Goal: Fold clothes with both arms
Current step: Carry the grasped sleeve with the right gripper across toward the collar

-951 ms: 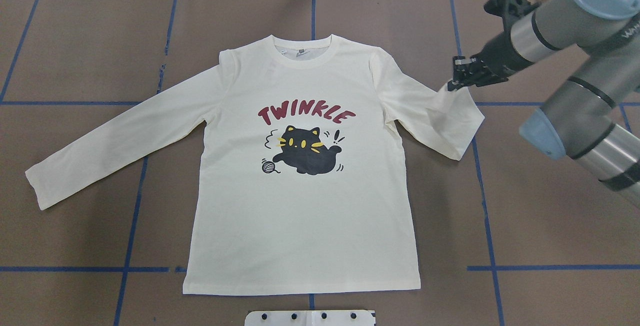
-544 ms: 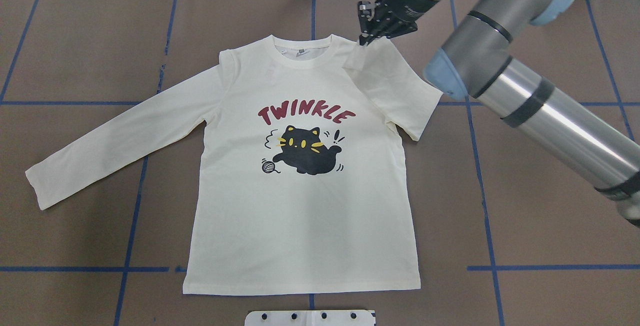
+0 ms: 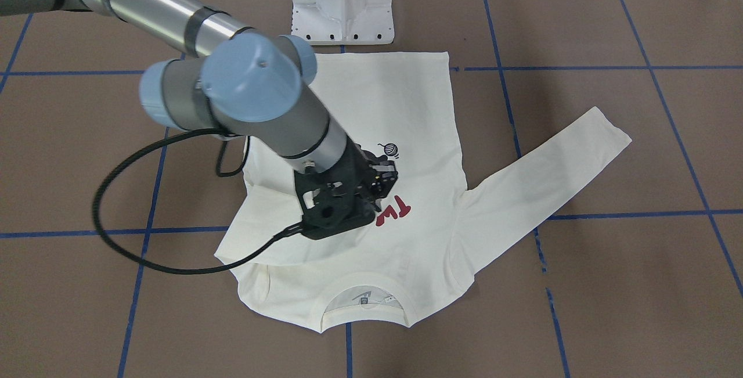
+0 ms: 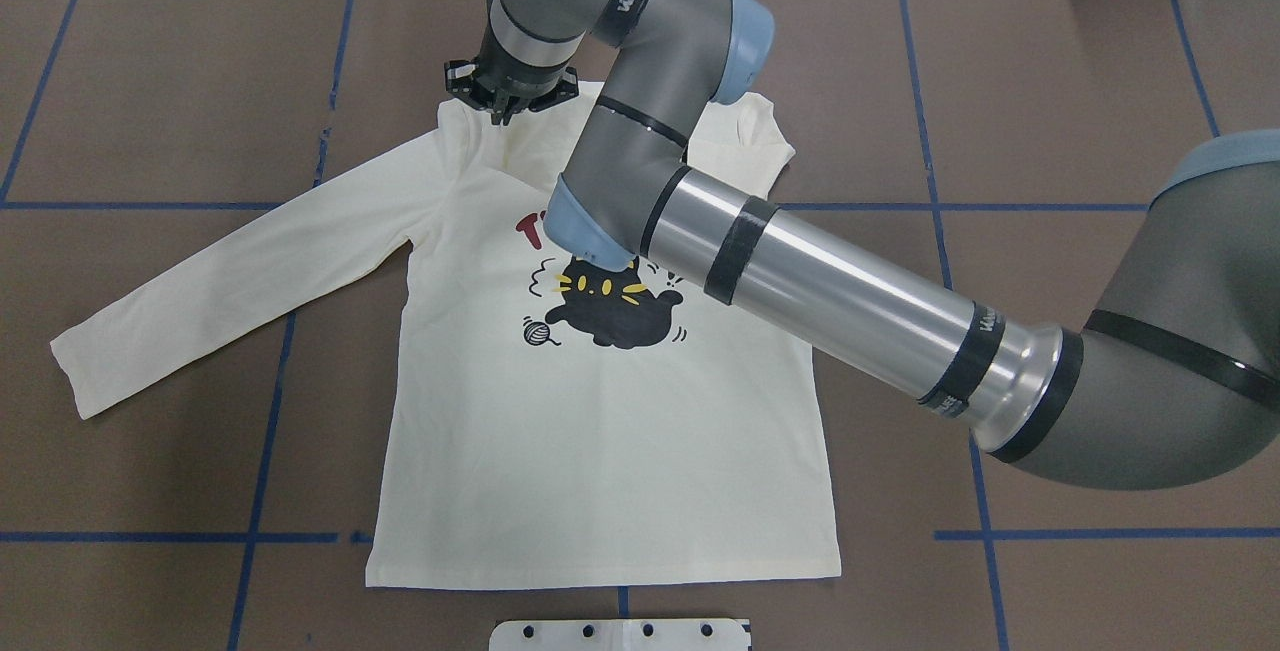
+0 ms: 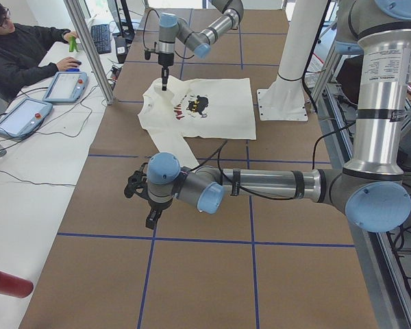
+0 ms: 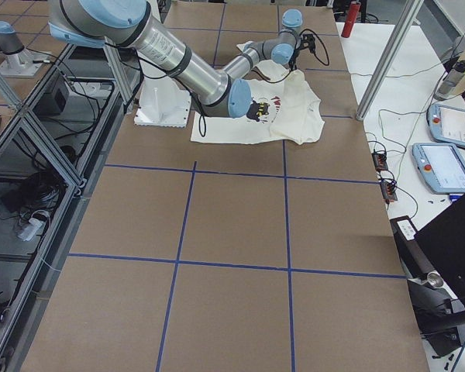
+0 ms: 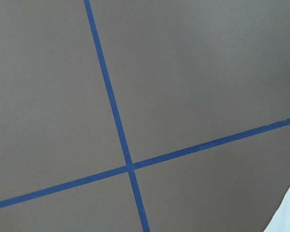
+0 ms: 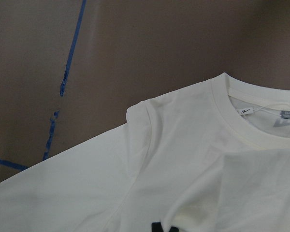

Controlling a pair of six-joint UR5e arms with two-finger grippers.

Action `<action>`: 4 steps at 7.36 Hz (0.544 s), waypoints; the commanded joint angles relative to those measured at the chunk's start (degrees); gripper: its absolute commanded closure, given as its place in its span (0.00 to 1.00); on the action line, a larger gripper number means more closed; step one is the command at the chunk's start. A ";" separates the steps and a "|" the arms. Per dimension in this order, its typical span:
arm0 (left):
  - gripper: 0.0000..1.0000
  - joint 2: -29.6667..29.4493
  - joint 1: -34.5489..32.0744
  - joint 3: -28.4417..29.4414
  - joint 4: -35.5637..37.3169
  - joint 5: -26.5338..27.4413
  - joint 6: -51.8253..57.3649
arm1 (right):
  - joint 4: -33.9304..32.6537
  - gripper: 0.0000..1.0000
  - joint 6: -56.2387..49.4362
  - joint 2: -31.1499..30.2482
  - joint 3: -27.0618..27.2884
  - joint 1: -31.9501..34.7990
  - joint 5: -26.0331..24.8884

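The brown counter with its blue tape grid fills the scene, and the right arm sweeps right across it, over the cat print. The left arm hangs low above bare counter, well clear of the cloth. The cream T-shirt lies print-up mid-counter, one sleeve drawn over the chest with the red "TW" still showing, the other sleeve stretched out flat on the robot's left. The right claw sits above the far shoulder, pinched on that drawn-over sleeve's end. The left claw points down; wide or narrow, I can't tell.
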 commanded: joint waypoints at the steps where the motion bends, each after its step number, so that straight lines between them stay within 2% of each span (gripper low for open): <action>1: 0.00 0.00 -0.01 0.18 0.00 0.08 0.09 | 2.77 1.00 0.00 0.45 -2.66 -3.00 -4.11; 3: 0.00 -0.08 -0.01 -0.08 0.00 -0.01 0.09 | 11.35 1.00 0.00 0.71 -4.66 -4.75 -6.55; 4: 0.00 -0.08 -0.01 0.10 0.00 -0.01 0.09 | 12.96 1.00 0.00 1.15 -5.38 -5.54 -7.70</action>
